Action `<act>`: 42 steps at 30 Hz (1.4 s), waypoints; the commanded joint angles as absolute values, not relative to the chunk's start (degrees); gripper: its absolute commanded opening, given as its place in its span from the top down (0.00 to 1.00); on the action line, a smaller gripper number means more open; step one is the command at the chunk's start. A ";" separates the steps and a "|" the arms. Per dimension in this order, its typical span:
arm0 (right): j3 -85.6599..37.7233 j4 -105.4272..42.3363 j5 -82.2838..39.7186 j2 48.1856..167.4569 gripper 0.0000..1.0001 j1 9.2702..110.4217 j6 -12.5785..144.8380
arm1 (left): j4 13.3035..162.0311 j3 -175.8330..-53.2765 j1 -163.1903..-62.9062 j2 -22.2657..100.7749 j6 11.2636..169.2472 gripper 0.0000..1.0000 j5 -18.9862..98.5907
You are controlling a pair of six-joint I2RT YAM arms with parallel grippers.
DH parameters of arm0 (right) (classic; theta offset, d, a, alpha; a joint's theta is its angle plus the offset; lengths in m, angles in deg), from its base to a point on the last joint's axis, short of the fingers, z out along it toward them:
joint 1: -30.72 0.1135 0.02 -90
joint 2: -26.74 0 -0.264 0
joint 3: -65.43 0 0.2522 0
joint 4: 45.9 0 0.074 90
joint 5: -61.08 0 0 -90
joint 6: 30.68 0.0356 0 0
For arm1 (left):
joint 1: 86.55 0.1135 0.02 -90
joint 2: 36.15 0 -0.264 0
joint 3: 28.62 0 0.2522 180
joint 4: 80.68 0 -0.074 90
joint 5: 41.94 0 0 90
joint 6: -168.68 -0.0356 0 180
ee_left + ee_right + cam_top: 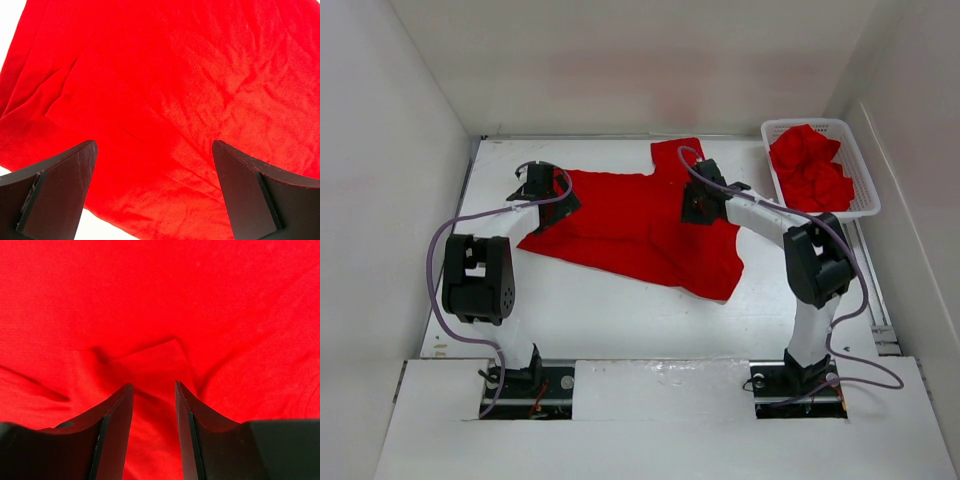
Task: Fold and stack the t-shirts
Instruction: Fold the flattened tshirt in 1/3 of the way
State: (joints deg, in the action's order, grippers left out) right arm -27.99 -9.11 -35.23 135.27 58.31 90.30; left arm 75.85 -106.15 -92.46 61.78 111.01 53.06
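A white desk (620,320), boxed in by white walls (390,200), carries one red t-shirt (630,225) spread flat at the centre of the overhead view, probably laid out for folding. More t-shirts (810,170) lie crumpled in the white basket (868,195) at the upper right.

The left hand (154,146) hangs over the garment's left edge, fingers spread wide and holding nothing. It looks placed to take that edge.

The right hand (154,385) sits low over the shirt's upper right part, its fingers a narrow gap apart, and a small pucker of cloth (150,352) rises just beyond the tips. I cannot tell whether it pinches any cloth.

The right arm covers the collar area. How many shirts are in the basket is unclear.
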 commanded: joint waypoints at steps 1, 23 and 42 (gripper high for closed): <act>-29.89 -10.70 -35.87 136.69 0.56 58.67 83.75 | 75.54 -108.04 -92.53 62.11 110.84 0.00 53.16; -26.38 -8.41 -38.59 135.38 1.00 59.72 85.59 | 75.02 -108.56 -92.53 62.64 110.84 0.00 53.69; -21.89 -8.42 -48.25 126.14 1.00 54.98 92.63 | 73.97 -108.57 -92.53 61.59 110.84 0.00 54.22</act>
